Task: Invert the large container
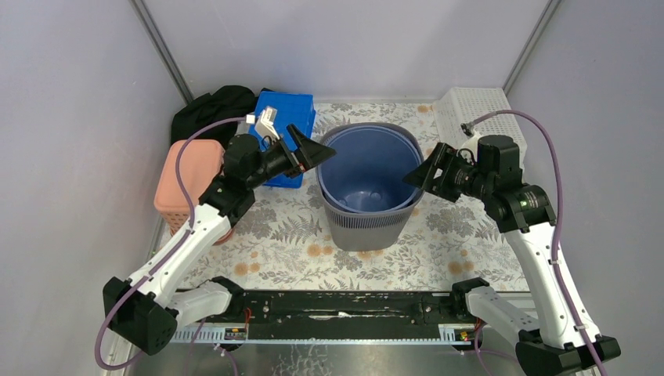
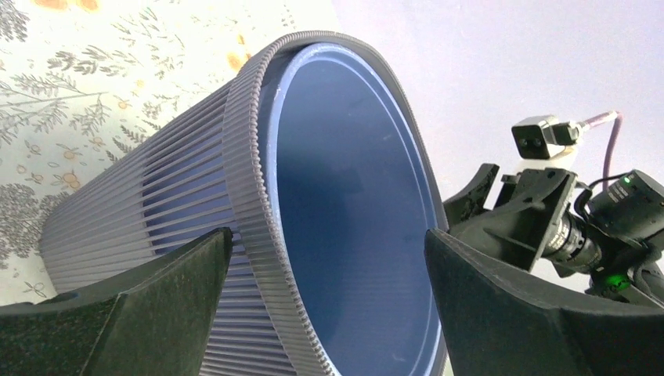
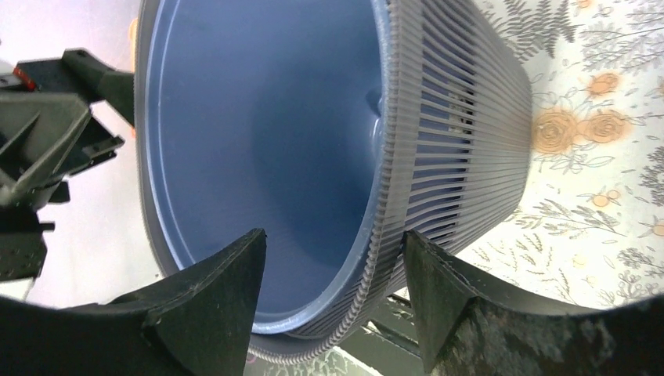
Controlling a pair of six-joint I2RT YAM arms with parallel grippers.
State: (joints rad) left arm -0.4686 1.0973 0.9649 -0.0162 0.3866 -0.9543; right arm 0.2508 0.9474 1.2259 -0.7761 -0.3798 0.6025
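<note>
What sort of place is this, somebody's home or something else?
Probably a robot lab test cell, not a home: plain grey panel walls enclose the table, the left arm and right arm are bolted at its edge, and the large container sits between them.

The large container [image 1: 368, 188] fills mid-worktop [image 1: 274, 251] — bare floral surface lies in front of it. On its left, the blue crate [image 1: 286, 117] and pink basket [image 1: 188, 184] crowd the left gripper [image 1: 317, 150] — the white basket [image 1: 481, 110] stands just behind the right gripper [image 1: 419, 174].
</note>
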